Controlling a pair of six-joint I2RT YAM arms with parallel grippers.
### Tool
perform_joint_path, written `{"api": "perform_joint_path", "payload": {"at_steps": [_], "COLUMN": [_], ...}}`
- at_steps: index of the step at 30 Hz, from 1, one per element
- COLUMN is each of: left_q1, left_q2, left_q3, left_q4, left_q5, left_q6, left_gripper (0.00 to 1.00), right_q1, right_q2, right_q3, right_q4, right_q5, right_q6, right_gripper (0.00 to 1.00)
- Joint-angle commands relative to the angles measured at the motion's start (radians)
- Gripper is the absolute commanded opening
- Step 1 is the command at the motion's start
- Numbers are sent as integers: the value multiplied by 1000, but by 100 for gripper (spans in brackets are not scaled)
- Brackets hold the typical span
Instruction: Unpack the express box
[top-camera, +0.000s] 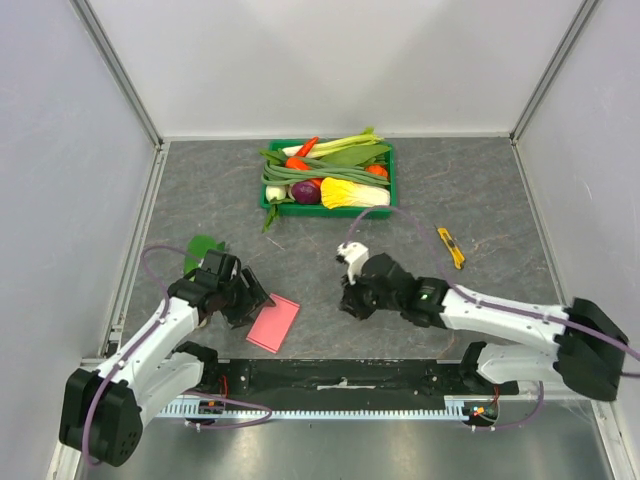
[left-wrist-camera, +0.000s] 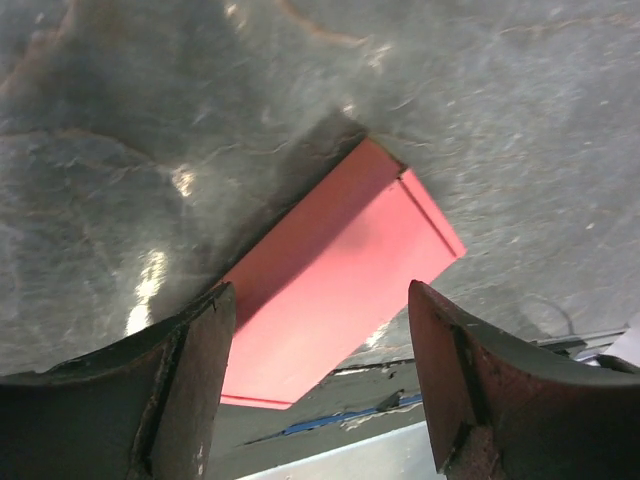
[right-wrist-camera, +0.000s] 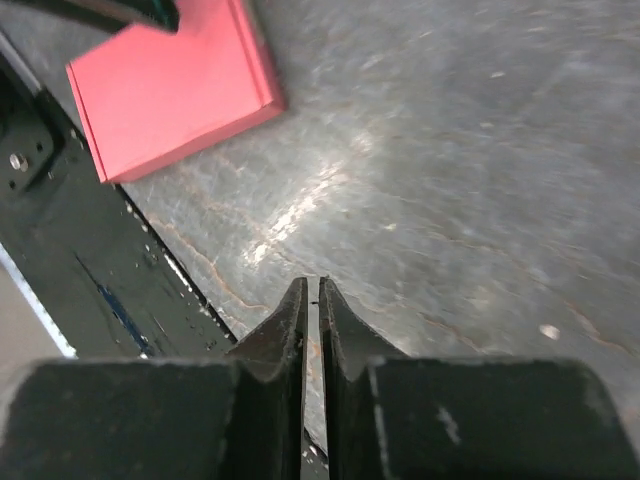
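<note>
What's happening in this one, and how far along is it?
The left arm's fingers stand open over the pink express box, which lies flat and closed on the table near the front edge; nothing grips it yet. The right arm's fingers are shut on nothing, over bare table to the box's right. The green vegetable crate at the back and the yellow utility knife on the right lie untouched.

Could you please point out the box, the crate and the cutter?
box (top-camera: 274, 324), top view, middle of its top face
crate (top-camera: 330, 210), top view, near wall
cutter (top-camera: 451, 247), top view, yellow handle
</note>
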Motion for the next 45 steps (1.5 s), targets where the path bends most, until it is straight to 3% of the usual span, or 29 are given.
{"api": "perform_joint_path", "payload": {"at_steps": [1, 9, 20, 30, 41, 45], "left_q1": [-10, -22, -50, -93, -145, -143], "left_q2": [-48, -5, 58, 188, 511, 499], "left_q3": [-22, -25, -45, -28, 195, 220], "left_q4": [-55, -34, 85, 318, 463, 417], "left_q5": [1, 38, 142, 211, 194, 156], "left_q6": [-36, -8, -13, -48, 13, 29], "left_gripper": [75, 76, 75, 49, 48, 55], "right_q1": [121, 217, 201, 109, -72, -82], "right_q2": [168, 440, 590, 612, 526, 475], "right_q3": [20, 131, 217, 220, 211, 229], "right_q4": [169, 301, 315, 339, 225, 119], "right_q5": [47, 43, 153, 149, 268, 362], "right_q6": [-39, -71, -36, 1, 70, 76], "right_gripper": [12, 10, 7, 1, 0, 16]}}
